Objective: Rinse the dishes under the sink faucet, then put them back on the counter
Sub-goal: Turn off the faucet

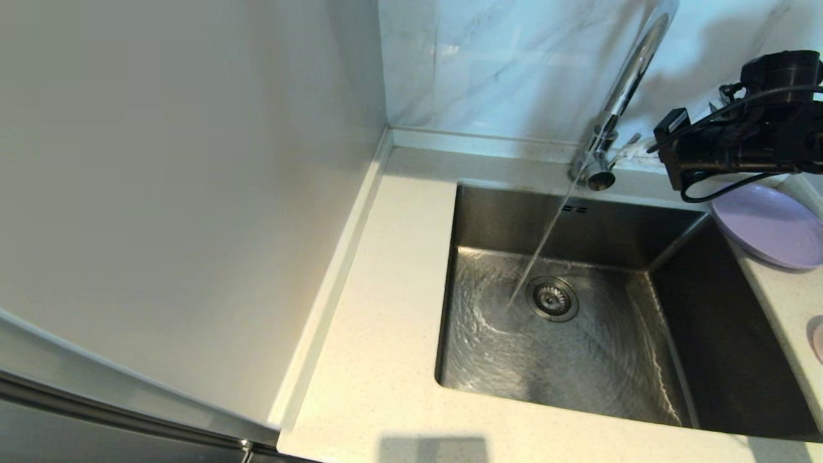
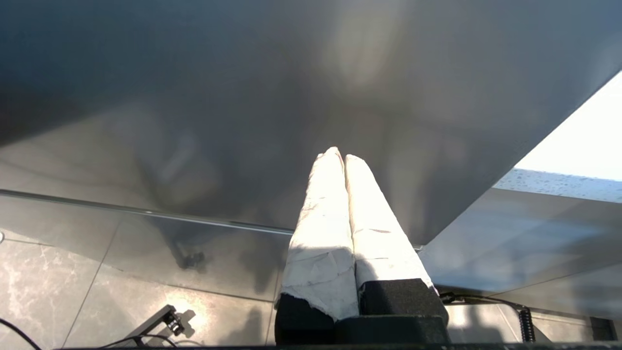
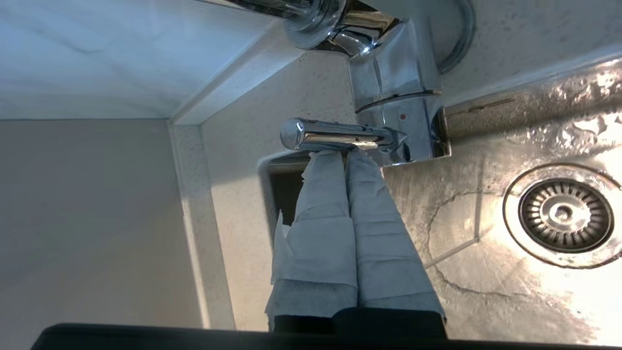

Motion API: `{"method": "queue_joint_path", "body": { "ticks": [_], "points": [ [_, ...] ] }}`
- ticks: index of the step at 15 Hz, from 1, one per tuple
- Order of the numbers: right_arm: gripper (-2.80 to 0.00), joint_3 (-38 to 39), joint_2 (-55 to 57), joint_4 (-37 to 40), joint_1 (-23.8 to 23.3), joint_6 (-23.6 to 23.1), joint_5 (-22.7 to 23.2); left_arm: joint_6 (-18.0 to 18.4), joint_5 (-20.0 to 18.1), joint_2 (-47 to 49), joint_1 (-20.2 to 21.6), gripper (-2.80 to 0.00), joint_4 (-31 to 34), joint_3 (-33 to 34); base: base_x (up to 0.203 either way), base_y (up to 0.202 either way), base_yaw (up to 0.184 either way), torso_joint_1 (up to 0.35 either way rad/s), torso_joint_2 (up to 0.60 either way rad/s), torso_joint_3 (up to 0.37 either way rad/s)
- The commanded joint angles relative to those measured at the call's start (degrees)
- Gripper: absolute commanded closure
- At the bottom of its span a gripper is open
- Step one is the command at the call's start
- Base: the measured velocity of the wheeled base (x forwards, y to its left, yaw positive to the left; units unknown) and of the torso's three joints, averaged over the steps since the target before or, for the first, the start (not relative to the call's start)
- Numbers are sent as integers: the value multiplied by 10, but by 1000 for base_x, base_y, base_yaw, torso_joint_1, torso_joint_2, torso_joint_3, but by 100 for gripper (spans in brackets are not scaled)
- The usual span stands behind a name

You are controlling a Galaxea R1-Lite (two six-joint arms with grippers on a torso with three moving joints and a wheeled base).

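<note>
A stream of water (image 1: 543, 244) is seen running from the sink faucet (image 1: 617, 103) down into the sink (image 1: 578, 347), where it lands just beside the round strainer drain (image 1: 552, 299) and spreads in ripples over the steel bottom. The faucet is taken here as the landmark. The right gripper (image 3: 346, 154) is held at the side lever (image 3: 340, 134) of the faucet; its two wrapped fingers (image 3: 320, 214) are pressed together with no gap between them, nothing is held between them, and their tips are touching the lever from the side. In the head view the black body of the right arm (image 1: 739, 138) is seen to the right of the faucet base, above the bench (image 1: 379, 308). The lavender plate (image 1: 768, 225) is lying on the bench to the right of the faucet, at the far right corner of the sink, partly under the arm. A small part of the pale pink dish (image 1: 818, 341) is seen at the edge of the head view, on the same bench strip, further from the faucet than the plate. The left gripper (image 2: 340, 156) is kept away from the faucet, low in front of a grey cabinet panel (image 2: 243, 97) above the tiled floor (image 2: 73, 291); its wrapped fingers are also closed together and nothing is held.
</note>
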Motion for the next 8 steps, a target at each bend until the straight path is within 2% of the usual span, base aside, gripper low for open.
{"method": "queue_joint_path", "body": {
  "ticks": [1,8],
  "points": [
    [0,4,8,-21,0,0,-2,0,0,0,0,0,0,0,0,0,0,0,0,0],
    [0,34,-16,-30,1,4,12,0,0,0,0,0,0,0,0,0,0,0,0,0]
  ]
}}
